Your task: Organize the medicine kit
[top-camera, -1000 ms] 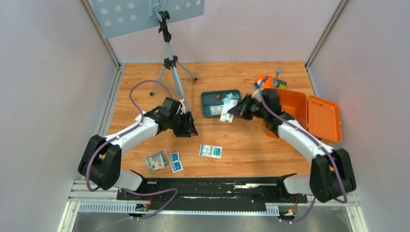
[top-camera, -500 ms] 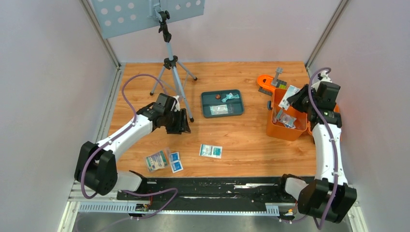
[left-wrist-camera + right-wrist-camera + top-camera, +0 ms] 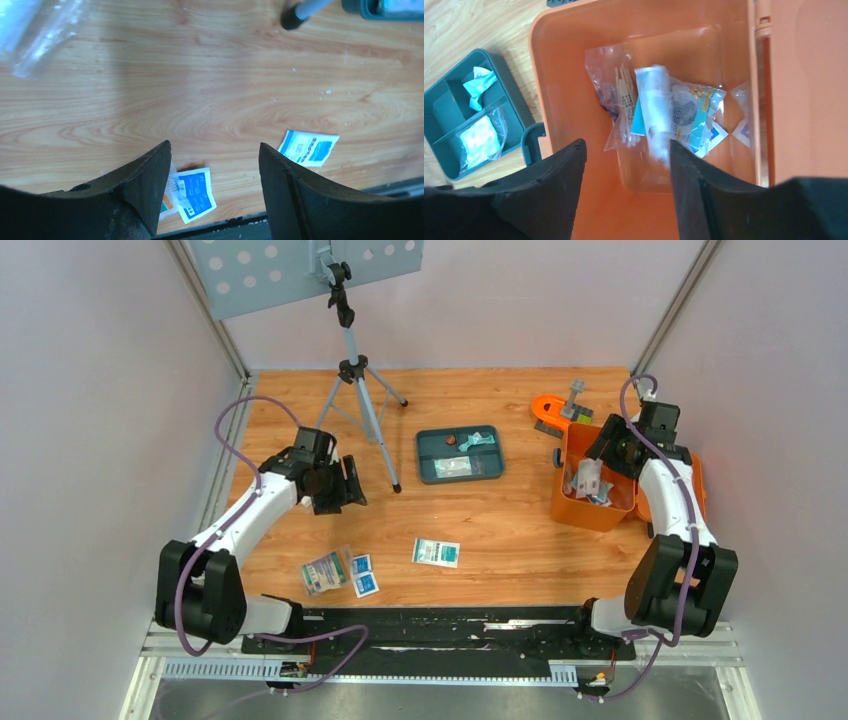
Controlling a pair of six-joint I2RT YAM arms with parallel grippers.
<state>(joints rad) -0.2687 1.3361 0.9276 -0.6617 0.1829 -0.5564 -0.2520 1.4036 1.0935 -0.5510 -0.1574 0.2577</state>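
The orange medicine box stands open at the right, with several packets inside. My right gripper hovers over it, open and empty. A white packet shows blurred just below the jaws, over the bags in the box. My left gripper hangs open and empty above the bare wood at the left. Below it lie a blue sachet and a white-and-blue sachet. The top view shows these sachets beside a clear bag.
A teal divided tray holding a gauze bag sits mid-table. A tripod stands at the back left, its foot close to my left gripper. An orange holder lies behind the box. A clear plastic bag lies at the left.
My right gripper carried the white packet from the tray to the orange box, then opened and let it go. My left arm drew back to the left and its jaws widened.
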